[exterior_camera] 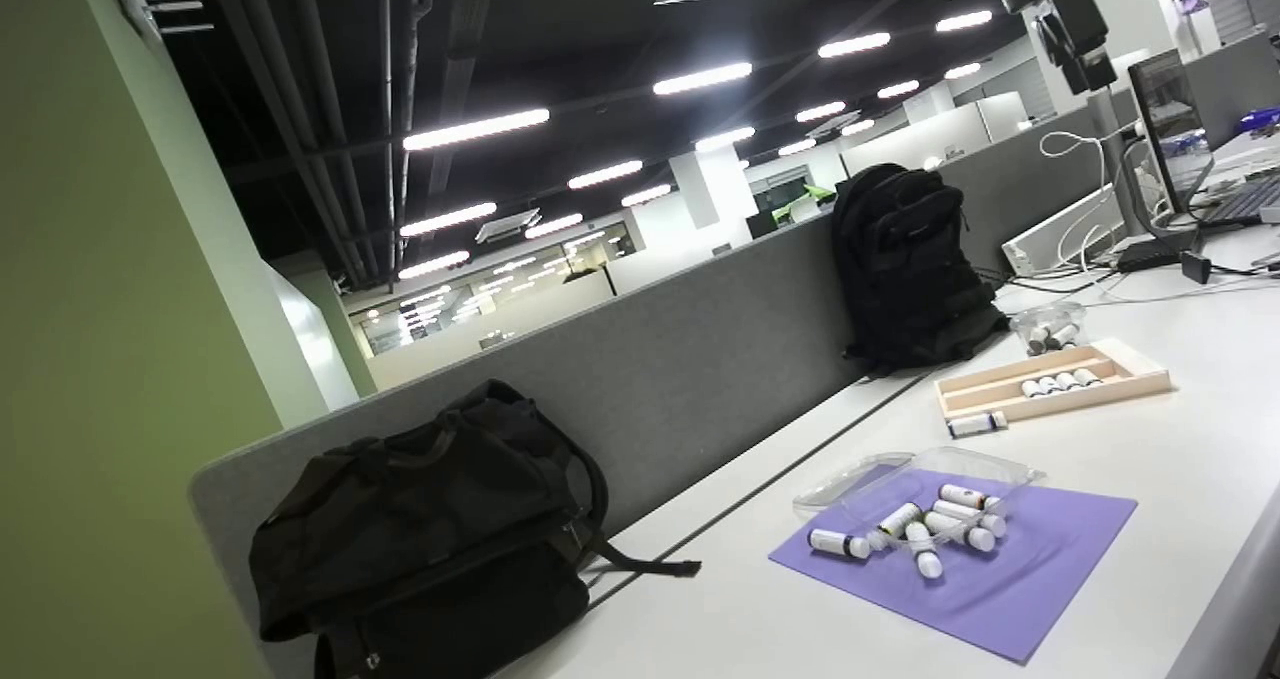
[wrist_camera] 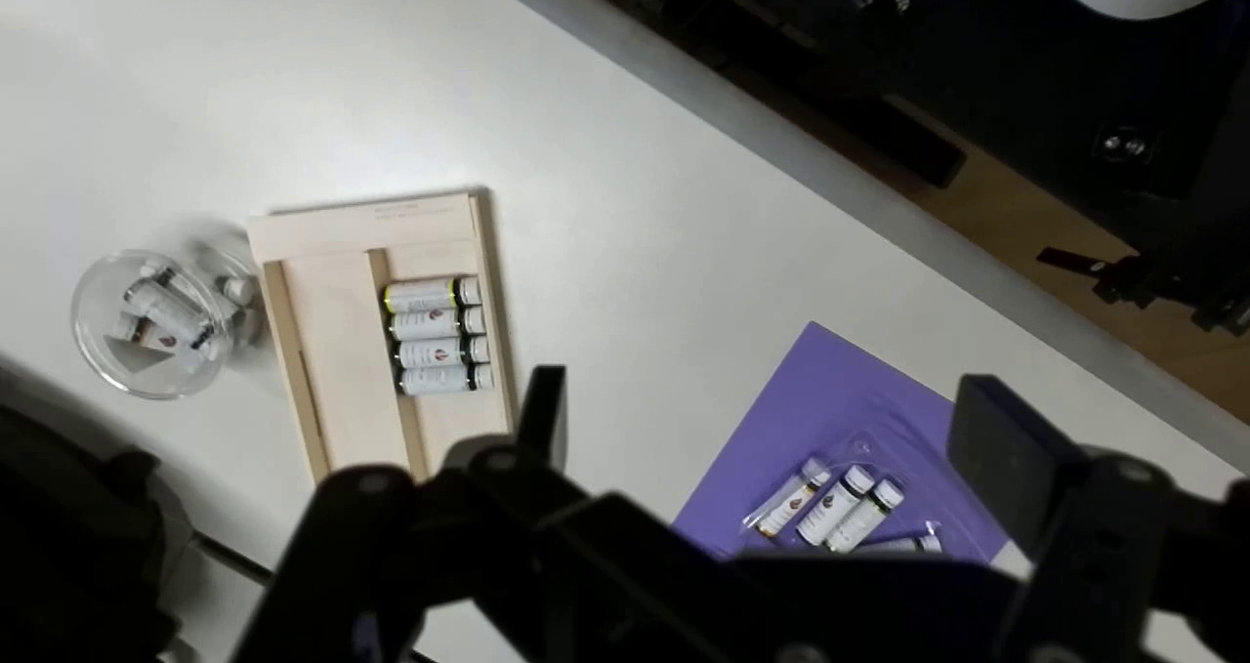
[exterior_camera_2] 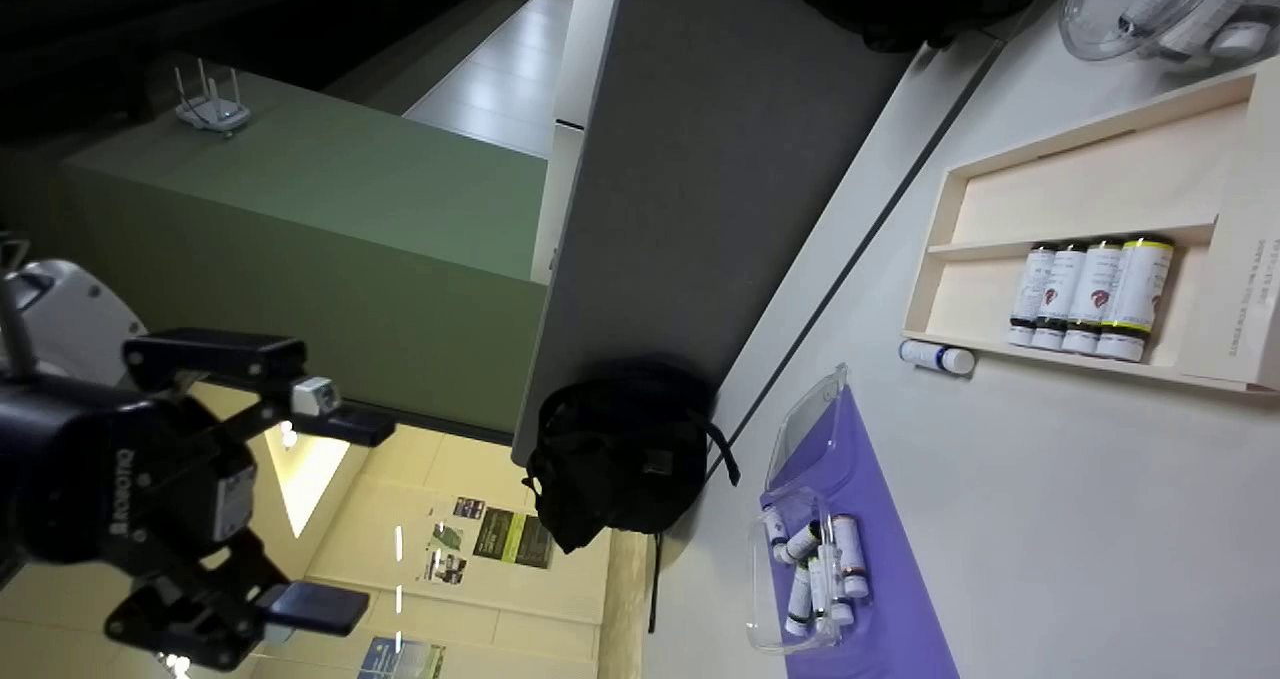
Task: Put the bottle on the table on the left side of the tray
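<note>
A small white-labelled bottle lies on its side on the pale table, just outside one end of the light wooden tray. The bottle and tray also show in an exterior view. Several bottles lie side by side in one compartment of the tray; its other long compartment is bare. In the wrist view the tray is left of my gripper, and the lone bottle is hidden. My gripper is open and empty, high above the table.
A purple mat bears an open clear plastic box with several bottles in and around it. A clear round container of bottles stands beside the tray. Two black backpacks lean on the grey partition. A laptop stands farther along.
</note>
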Controlling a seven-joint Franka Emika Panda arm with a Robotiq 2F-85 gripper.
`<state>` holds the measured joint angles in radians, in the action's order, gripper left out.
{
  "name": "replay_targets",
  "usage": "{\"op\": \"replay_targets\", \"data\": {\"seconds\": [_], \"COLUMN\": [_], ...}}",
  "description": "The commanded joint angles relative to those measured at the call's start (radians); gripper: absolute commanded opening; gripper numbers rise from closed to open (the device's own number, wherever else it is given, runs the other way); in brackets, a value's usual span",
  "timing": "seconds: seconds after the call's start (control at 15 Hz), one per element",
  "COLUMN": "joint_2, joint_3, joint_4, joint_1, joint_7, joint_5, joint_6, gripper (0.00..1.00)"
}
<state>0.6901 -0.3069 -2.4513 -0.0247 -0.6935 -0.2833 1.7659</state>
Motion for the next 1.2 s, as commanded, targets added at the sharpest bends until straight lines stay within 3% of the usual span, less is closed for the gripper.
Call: {"op": "replay_targets", "data": {"seconds": [0.0,0.47,0.53,0.6,0.67,0.73,0.87,1.13], "joint_2": [-0.197,-0.643,-0.709,-0.743,-0.773,-0.691,-0.758,-0.773], "joint_3": [-0.039,-0.076,-0.013,0.003,0.024,0.041,0.063,0.067], "joint_4": [0.077,0.346,0.408,0.461,0.516,0.378,0.465,0.495], "joint_1": [-0.015,-0.025,0.043,0.059,0.081,0.097,0.117,0.122], "joint_7": [-0.097,-0.015,-0.029,-0.007,0.045,-0.024,0.010,0.019], "joint_5": [0.040,0.072,0.119,0.136,0.129,0.111,0.114,0.119], "joint_6": [0.099,0.268,0.250,0.204,0.138,0.242,0.184,0.161], "gripper": [1.00,1.00,1.00,1.00,1.00,1.00,1.00,1.00]}}
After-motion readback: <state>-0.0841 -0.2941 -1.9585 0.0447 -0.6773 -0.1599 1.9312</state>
